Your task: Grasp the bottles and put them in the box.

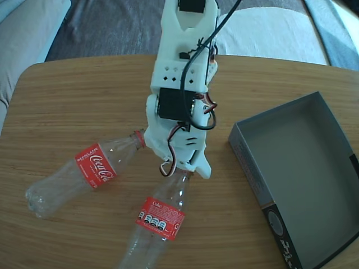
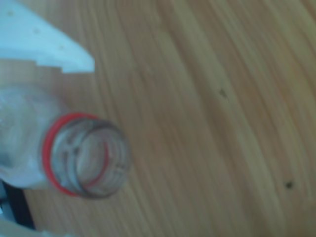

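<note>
Arm: in the fixed view the white printed arm (image 1: 182, 84) is reaching in from the far edge and is hanging over the middle of the wooden table (image 1: 67, 101), with black cables running down its side.

Gripper: the gripper (image 1: 188, 171) is sitting low at the neck of the nearer bottle. In the wrist view one white finger (image 2: 54, 47) is lying on the far side of the neck, and only a sliver of the other is showing at the bottom edge, so the fingers are standing spread on either side of the neck. Whether they are pressing on it, I cannot tell.

Near bottle: the near bottle (image 1: 160, 218) is lying on the table, its open mouth pointing far toward the gripper and its base running off the near edge of the fixed view. In the wrist view its red neck ring (image 2: 49, 148) and uncapped mouth are filling the left side, blurred.

Left bottle: the left bottle (image 1: 92, 168) is lying on its side to the left of the arm, neck pointing right and far, its mouth ending just beside the arm's body.

Box: the grey box (image 1: 255, 174) is sitting on the right side of the table, well apart from both bottles, its black outer wall with white print facing left.
</note>
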Available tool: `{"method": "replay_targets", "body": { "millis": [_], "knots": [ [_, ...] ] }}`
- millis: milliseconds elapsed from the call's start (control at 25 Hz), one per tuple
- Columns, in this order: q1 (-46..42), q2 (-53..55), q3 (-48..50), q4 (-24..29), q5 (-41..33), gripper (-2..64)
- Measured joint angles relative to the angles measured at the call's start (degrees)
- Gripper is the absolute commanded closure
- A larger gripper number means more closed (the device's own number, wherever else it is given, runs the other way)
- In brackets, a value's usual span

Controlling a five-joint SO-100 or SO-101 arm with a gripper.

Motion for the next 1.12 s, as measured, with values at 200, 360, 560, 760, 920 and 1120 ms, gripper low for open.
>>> {"method": "replay_targets", "body": {
  "millis": [200, 360, 560, 760, 920, 1120],
  "knots": [
    [0.79, -4.48, -2.81, -0.79, -1.41, 17.3],
    [0.44, -7.12, -6.33, -0.79, -1.41, 17.3],
    [0.97, -9.23, -7.91, -0.79, -1.41, 17.4],
    [2.02, -10.11, -7.91, -0.79, -0.97, 21.8],
    [1.49, -10.11, -7.91, -0.79, -0.97, 35.3],
    [1.58, -10.11, -7.91, -0.79, -0.97, 44.8]
  ]
}}
